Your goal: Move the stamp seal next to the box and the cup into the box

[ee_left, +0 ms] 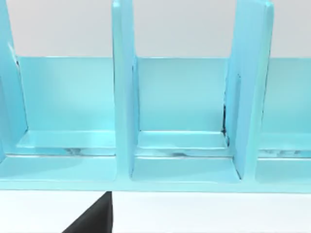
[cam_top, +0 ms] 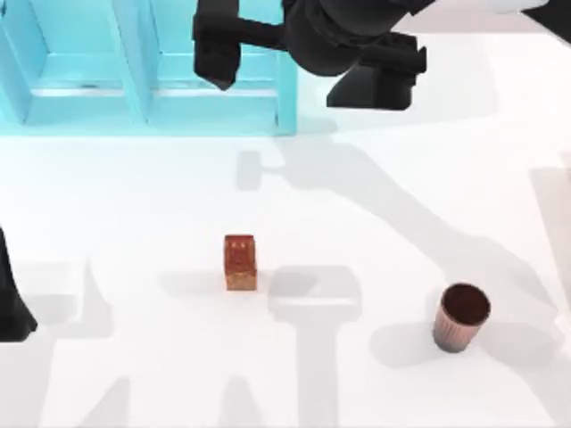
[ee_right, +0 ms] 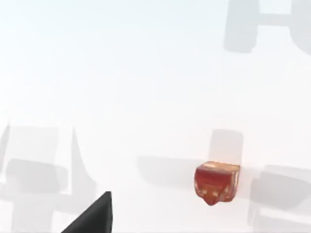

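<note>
Right arm: raised high across the upper middle of the top view, reaching in from the upper right. Right gripper point(cam_top: 217, 62) dark against the box point(cam_top: 134, 62); open or closed cannot be told.

Left arm point(cam_top: 11, 312): a dark sliver at the left edge of the top view, low over the table point(cam_top: 401, 223). Left gripper point(ee_left: 95, 218) seen as one black wedge at the lower edge of the left wrist view; state cannot be told.

Left wrist view: close, front-on look at the light blue box point(ee_left: 121, 97), with upright dividers and shallow floors.

Right wrist view: stamp seal point(ee_right: 217, 182) from above, lower right of frame, among grey shadows.

Top view alone: cup point(cam_top: 462, 316), upright, lower right of frame, well apart from the rest.

Count: one stamp seal point(cam_top: 240, 263), upright, centre-left, well below the box. One cup. One box, upper left, two compartments visible in the top view. Two arms.
</note>
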